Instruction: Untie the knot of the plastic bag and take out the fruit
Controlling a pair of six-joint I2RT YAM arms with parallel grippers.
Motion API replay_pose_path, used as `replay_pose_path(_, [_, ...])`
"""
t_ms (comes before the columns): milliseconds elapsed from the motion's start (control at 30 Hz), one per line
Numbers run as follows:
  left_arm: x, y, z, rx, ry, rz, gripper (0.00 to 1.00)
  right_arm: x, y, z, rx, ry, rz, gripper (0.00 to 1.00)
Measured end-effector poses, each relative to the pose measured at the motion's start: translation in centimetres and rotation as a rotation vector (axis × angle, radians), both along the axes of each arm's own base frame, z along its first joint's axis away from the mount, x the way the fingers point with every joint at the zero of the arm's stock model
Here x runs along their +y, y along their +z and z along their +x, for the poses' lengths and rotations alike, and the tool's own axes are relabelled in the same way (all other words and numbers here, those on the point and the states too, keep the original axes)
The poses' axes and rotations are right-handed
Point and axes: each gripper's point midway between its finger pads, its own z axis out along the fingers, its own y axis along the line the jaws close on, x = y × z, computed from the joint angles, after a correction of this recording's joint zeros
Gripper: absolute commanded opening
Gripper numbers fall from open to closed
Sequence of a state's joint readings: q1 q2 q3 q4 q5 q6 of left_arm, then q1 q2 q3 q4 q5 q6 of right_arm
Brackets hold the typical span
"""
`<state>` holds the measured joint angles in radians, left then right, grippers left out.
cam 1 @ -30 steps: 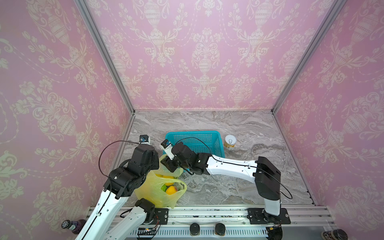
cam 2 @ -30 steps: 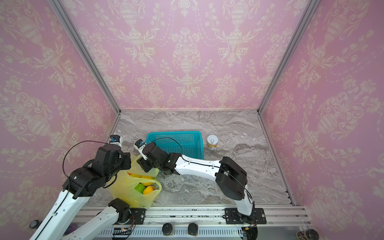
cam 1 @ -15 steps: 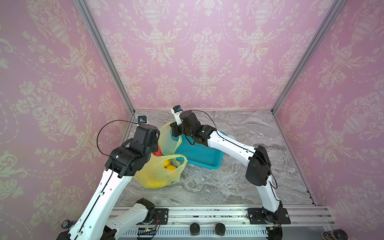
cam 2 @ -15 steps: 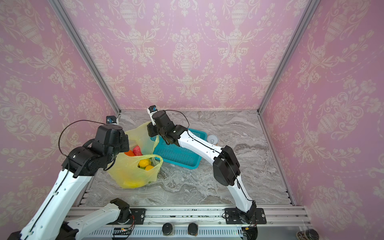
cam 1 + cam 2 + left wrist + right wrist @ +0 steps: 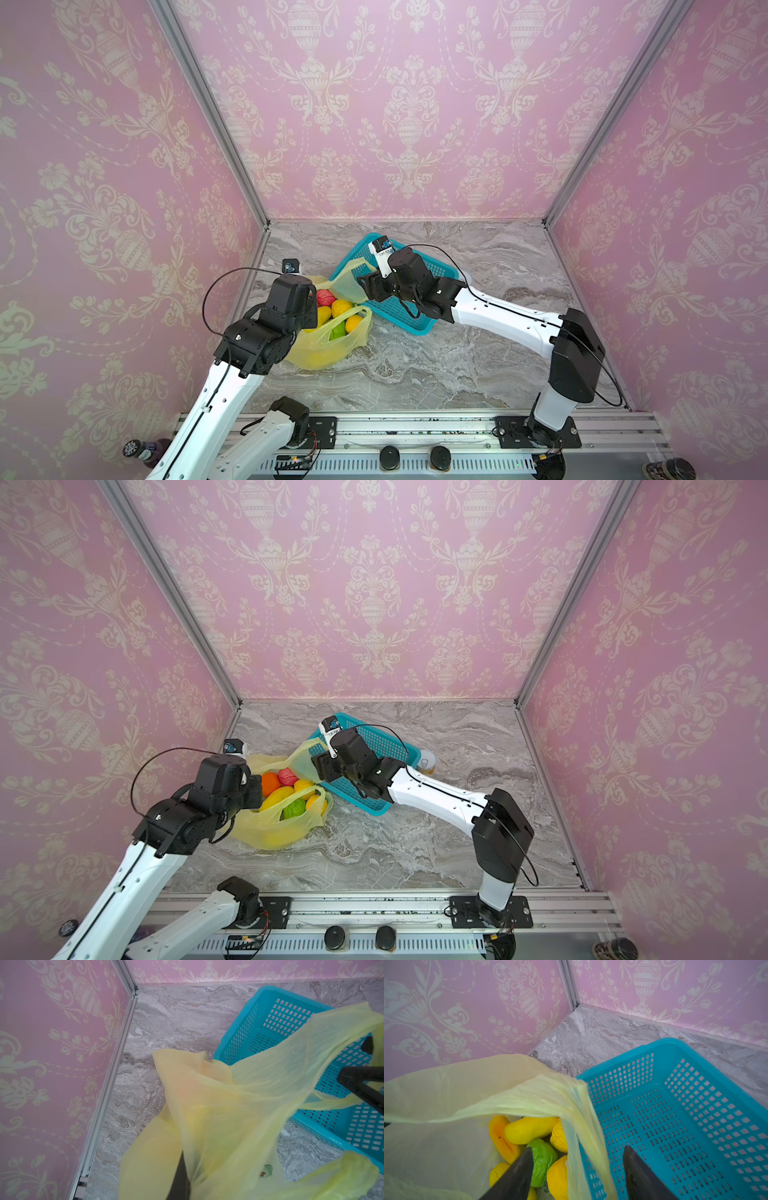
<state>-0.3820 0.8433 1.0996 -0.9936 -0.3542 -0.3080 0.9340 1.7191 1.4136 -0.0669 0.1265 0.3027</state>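
Between the fingers of the right claw hung one rim of the thin, translucent pale-yellow plastic bag. Its jaws stood apart, released, gripping nothing. One finger sat inside the bag's mouth, just above the small toy-like fruit. The other sat outside, over the teal perforated plastic basket.

The left claw was clenched, apparently pinching the opposite rim, since film ran taut up to it.

No knot showed in any view. The handle loops lay apart and the mouth gaped, so untying was judged done and unloading not begun. All visible fruit lay inside the bag, below and between the two claws: yellow pieces, a green piece, an orange piece and a pink-red piece.

Risks:
- Closing where it stood, the right claw would nip film, not fruit.
- Descending with the rim between its jaws could drag or tear the thin plastic.
- If the left claw's pinch slipped, the mouth would likely collapse over the fruit.

Surroundings:
- Bag film draped against the basket's corner beside the right claw, crowding its outer finger.
- A small white-and-yellow can stood beyond the basket, behind the right arm, clear of the work.
- The pink patterned wall beyond the left claw left little room to pull the bag that way.
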Motion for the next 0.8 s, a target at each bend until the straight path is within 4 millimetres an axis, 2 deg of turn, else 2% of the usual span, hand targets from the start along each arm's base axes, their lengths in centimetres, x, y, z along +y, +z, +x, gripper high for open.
replay_pose_path(100, [-0.5,-0.8,0.1,0.02,-0.018,-0.022,0.0,-0.3,1.4,-3.5,-0.074,0.031,-0.037,0.67])
replay_pose_path(233, [-0.9,-1.4,0.0,0.042,-0.034,-0.048,0.0,-0.3,4.2,-9.6,-0.177,0.144,-0.027,0.43])
replay_pose_path(300, [-1.2,-1.6,0.1,0.046,-0.044,-0.061,0.0,-0.8,4.6,-11.3,-0.2,0.189,-0.002,0.41])
replay_pose_path(367, [-1.4,-1.8,0.0,0.052,-0.052,-0.07,0.0,-1.4,3.6,-11.8,-0.205,0.217,-0.009,0.41])
replay_pose_path(467, [-1.6,-1.7,0.1,0.048,-0.06,-0.08,0.0,-1.1,0.6,-12.1,-0.187,0.269,-0.048,0.39])
replay_pose_path(667, [-1.7,-1.6,-0.2,0.037,-0.071,-0.094,0.0,1.5,-4.9,-11.4,-0.101,0.348,-0.111,0.29])
replay_pose_path(733, [-1.7,-1.7,-0.2,0.037,-0.071,-0.094,0.0,2.5,-5.8,-10.5,-0.071,0.356,-0.114,0.28])
replay_pose_path(800, [-1.7,-1.7,-0.2,0.037,-0.071,-0.095,0.0,3.8,-5.9,-9.3,-0.055,0.36,-0.098,0.27])
